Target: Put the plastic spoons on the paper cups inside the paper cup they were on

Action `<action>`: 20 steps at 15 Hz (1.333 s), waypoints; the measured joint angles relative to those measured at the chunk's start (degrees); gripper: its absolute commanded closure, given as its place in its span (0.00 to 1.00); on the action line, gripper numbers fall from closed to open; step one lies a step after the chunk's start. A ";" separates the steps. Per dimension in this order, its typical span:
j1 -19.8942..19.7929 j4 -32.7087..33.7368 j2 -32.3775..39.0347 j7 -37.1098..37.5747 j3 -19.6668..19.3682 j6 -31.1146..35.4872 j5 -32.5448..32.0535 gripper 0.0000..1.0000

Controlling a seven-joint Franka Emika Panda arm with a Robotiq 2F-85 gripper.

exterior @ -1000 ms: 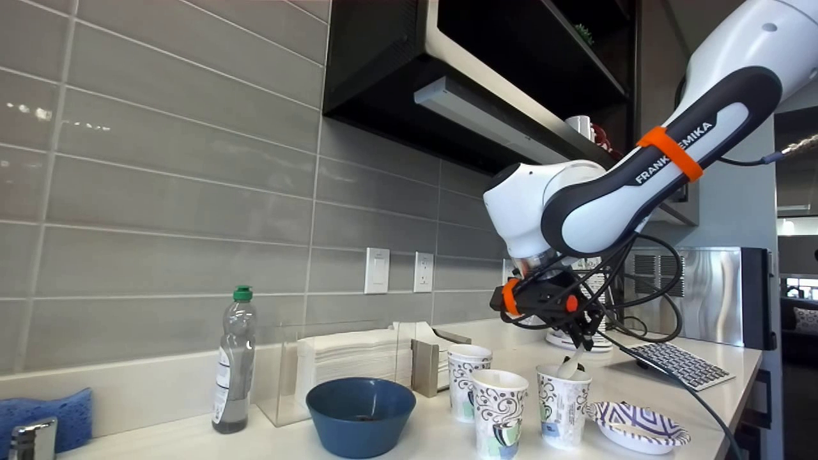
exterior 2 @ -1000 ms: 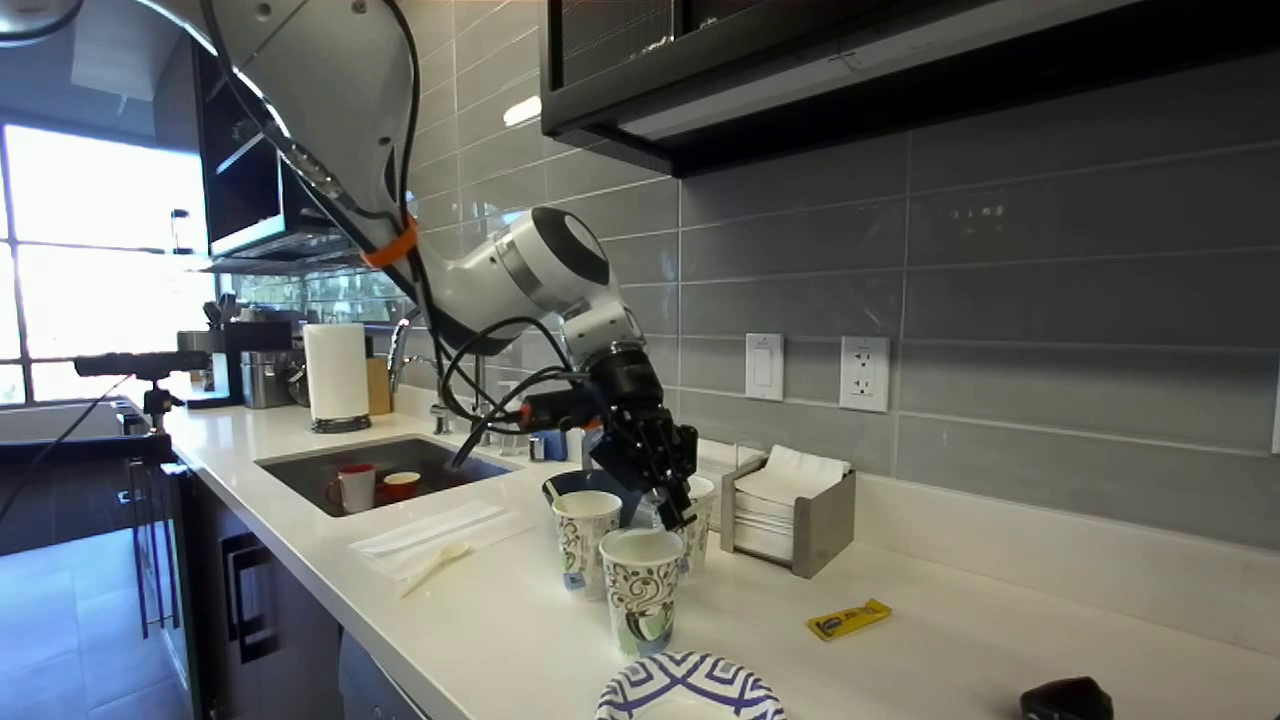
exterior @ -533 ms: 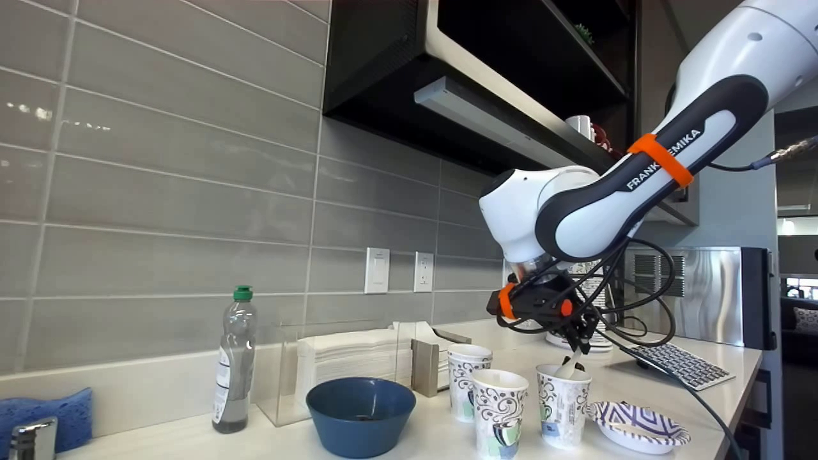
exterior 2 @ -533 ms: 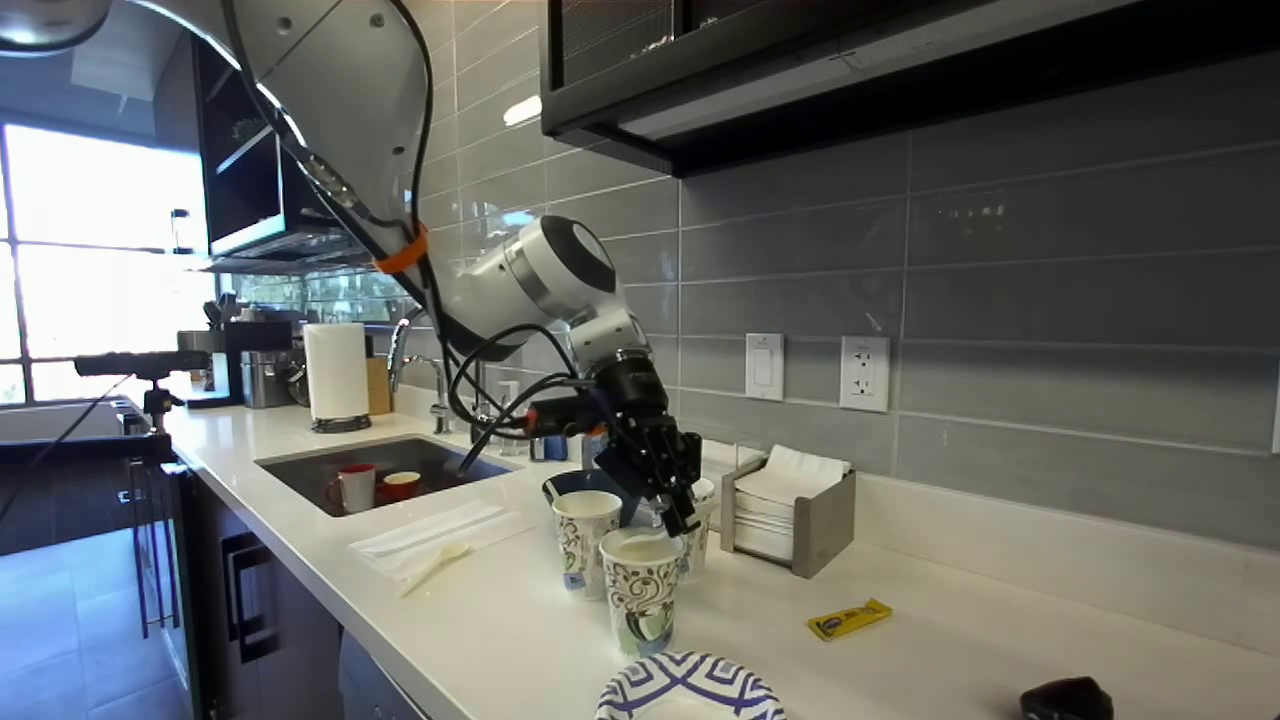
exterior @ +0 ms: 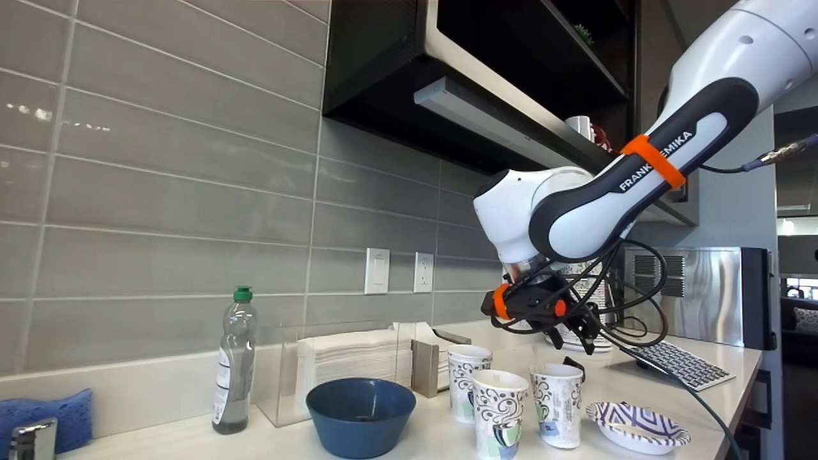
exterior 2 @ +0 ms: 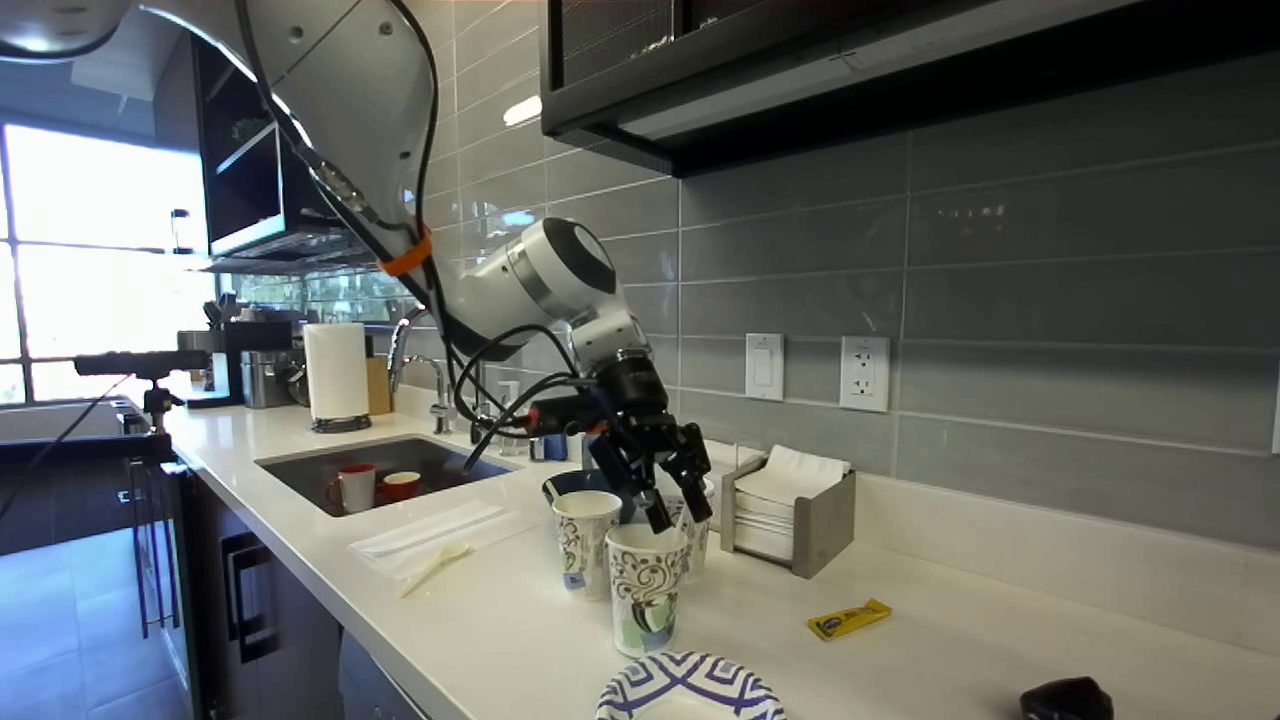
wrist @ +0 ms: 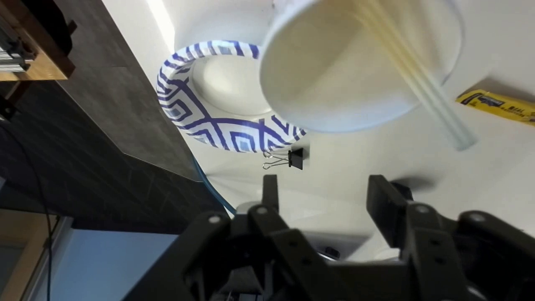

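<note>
Spoon point(wrist: 423, 85) leans in the paper cup point(exterior: 558, 409), left of the patterned dish point(exterior: 639, 423) in an exterior view — handle seemingly propped by the rim — while the gripper point(wrist: 322, 192) hangs near, jaws well parted, holding nothing, presumably to back off cleanly.

- The pale counter point(exterior 2: 950, 640) has a sink point(exterior 2: 438, 468) let into it.
- Three patterned paper cups point(exterior: 500, 415) stand on it, close together.
- Near them sits a blue bowl point(exterior: 360, 437), and well apart from the cups a green-capped bottle point(exterior: 234, 380).
- A blue-and-white dish point(wrist: 244, 140) rests on the cups' other side, with a black binder clip point(wrist: 296, 159) just beside it (whether the two touch is hard to tell).
- A metal napkin holder point(exterior 2: 828, 520) stands toward the back.
- A yellow packet point(exterior 2: 849, 620) lies apart from a dark object point(exterior 2: 1067, 700) that is partly cut off.
- White paper point(exterior 2: 440, 525) lies flat near the sink.
</note>
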 measured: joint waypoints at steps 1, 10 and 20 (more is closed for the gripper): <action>0.07 0.02 -0.01 0.00 -0.08 0.00 0.00 0.03; 1.18 -2.07 -6.78 -5.37 -0.15 0.54 0.23 0.00; 1.69 -14.90 -25.27 -32.53 -0.46 16.52 12.20 0.00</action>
